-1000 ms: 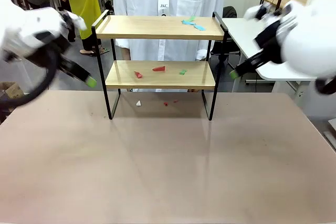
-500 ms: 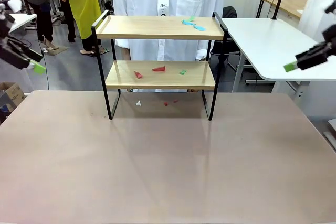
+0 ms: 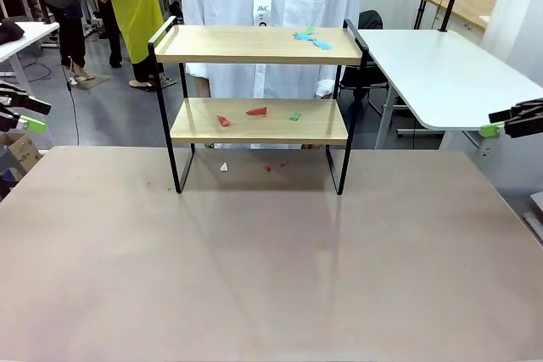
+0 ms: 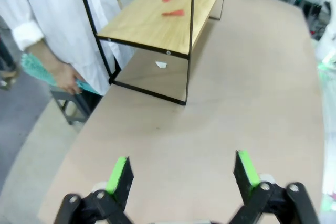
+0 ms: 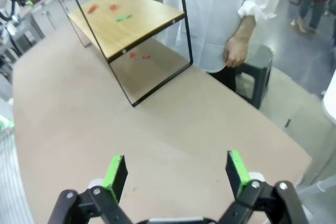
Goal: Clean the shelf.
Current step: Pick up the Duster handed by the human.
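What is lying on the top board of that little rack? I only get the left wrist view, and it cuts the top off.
Observer: In the front view, blue and green scraps lie on the top board of the shelf, toward the robot's right end.
Operator: Anything underneath besides that white bit?
Observer: Yes, small red scraps lie on the table under the lower board, seen from the front and the right wrist.
Operator: Is the person holding anything besides that teal thing?
Observer: It seems not. The right wrist view shows the person's other hand hanging loosely curled, apparently empty.
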